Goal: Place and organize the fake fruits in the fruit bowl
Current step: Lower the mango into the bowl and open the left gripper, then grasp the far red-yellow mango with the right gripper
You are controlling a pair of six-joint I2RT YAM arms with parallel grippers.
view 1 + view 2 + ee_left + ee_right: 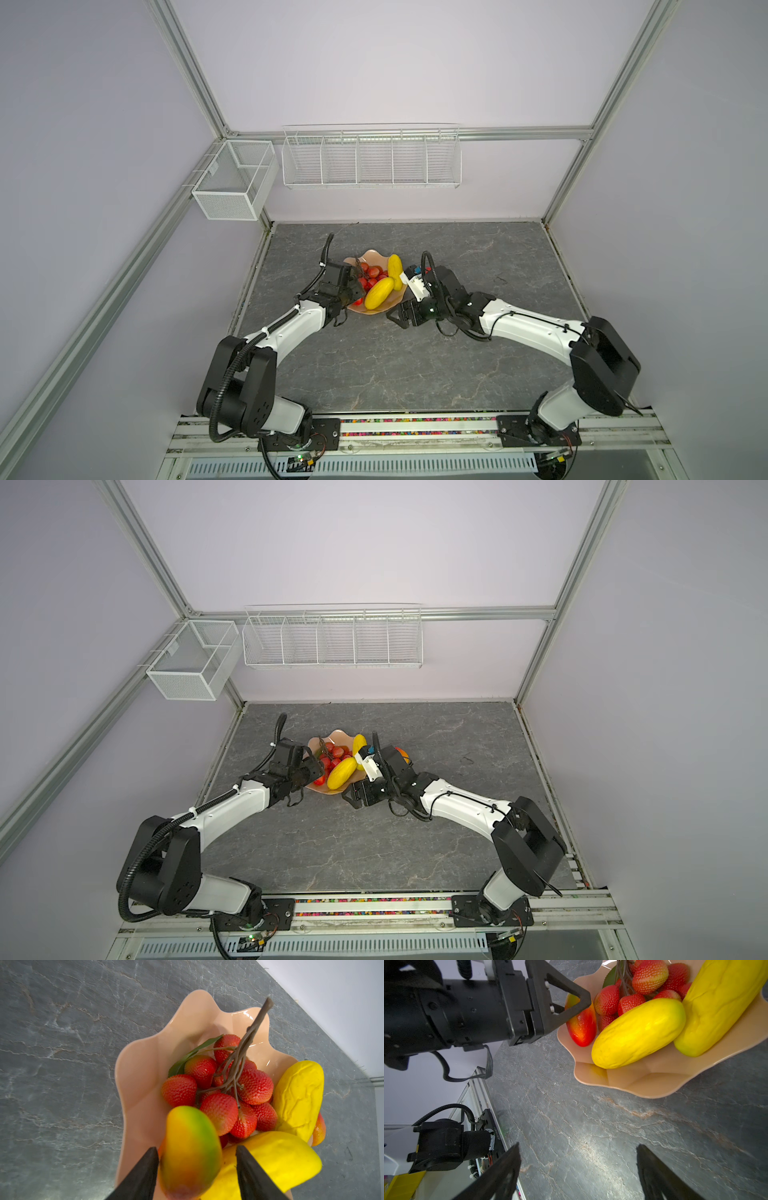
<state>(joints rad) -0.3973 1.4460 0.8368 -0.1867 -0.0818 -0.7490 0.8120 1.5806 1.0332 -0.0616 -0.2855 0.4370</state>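
Observation:
The peach-pink fruit bowl (pixel 371 254) (pixel 141 1076) stands left of the table's middle. In it lie a bunch of red lychees (pixel 224 1088) with a dark stem and two yellow fruits (pixel 379 293) (pixel 395 270). A red-orange mango (pixel 189 1151) (pixel 581 1024) rests at the bowl's left edge. My left gripper (pixel 197 1147) (pixel 355 291) straddles it, open, with a gap beside one finger. A second mango (pixel 402 752) (pixel 319 1130) shows just past the bowl's right side, behind my right wrist. My right gripper (pixel 578 1145) (pixel 397 318) hangs open and empty over the table near the bowl's front.
A long white wire basket (pixel 371 160) hangs on the back wall and a mesh basket (pixel 235 178) on the left wall. The grey marbled tabletop (pixel 478 374) stretches out in front and to the right. Both arms' bases sit on the front rail (pixel 415 426).

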